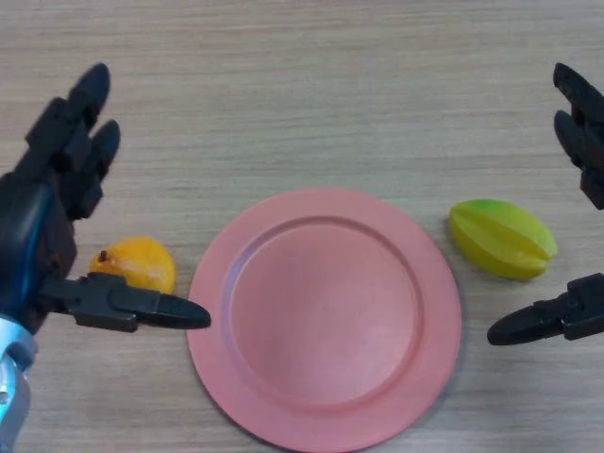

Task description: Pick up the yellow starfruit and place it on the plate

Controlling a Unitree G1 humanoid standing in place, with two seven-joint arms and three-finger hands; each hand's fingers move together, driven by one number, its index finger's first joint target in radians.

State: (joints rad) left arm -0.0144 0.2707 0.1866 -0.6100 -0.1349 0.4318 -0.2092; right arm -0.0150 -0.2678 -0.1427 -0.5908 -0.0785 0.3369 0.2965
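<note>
1. Head view, the scene: The yellow starfruit [502, 239] lay on the wooden tabletop [311, 94], just to the right of the pink plate [236, 377] and not touching its rim. The plate held nothing. An orange fruit [142, 262] sat on the plate's other side, close against its left edge.

2. Head view, my hands: My right hand [580, 142] hung beside the starfruit with its fingers [574, 90] spread wide from the thumb, the fruit lying in the open span between them but untouched. My left hand [42, 226] stood likewise apart and holding nothing, bracketing the orange fruit, its thumb tip close to the plate's rim.

3. Head view, the step in hand: I judged the pick-up not yet begun. To do it well, my right hand would need to move in toward the fruit until thumb and fingers stood on opposite sides, then close across the narrow width, seating on the ridges so the waxy skin could not squirm out.

4. Head view, the fruit's lie: The starfruit rested on its side, its long axis running from upper left to lower right, the greener end toward the plate and the yellower tip pointing away to the right. A ridge faced up along that axis.
</note>
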